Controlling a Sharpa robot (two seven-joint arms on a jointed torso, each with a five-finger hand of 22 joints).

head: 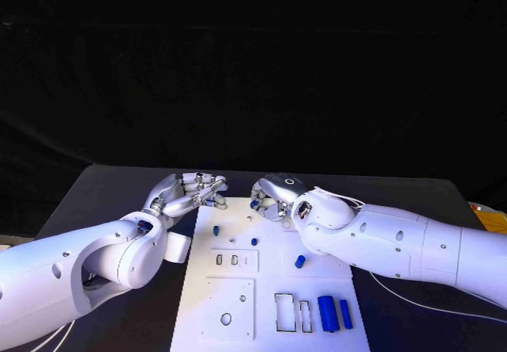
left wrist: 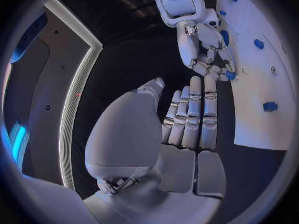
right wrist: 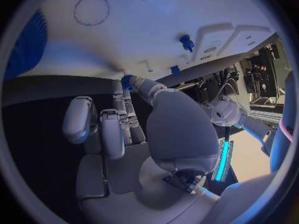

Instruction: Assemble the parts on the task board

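A small blue part [left wrist: 230,75] is sitting pinched in the fingertips of the right hand [head: 277,196], at the far end of the white task board [head: 317,275]. Other blue parts are lying nearer on the board: a short peg [head: 300,260] mid-board and two cylinders [head: 335,313] at the near right. The left hand [head: 190,192] is hovering just beside the board's far left corner, fingers extended together, holding nothing. The step looks like seating the pinched part; next it needs aligning over its hole on the board above the black tabletop [head: 105,191].
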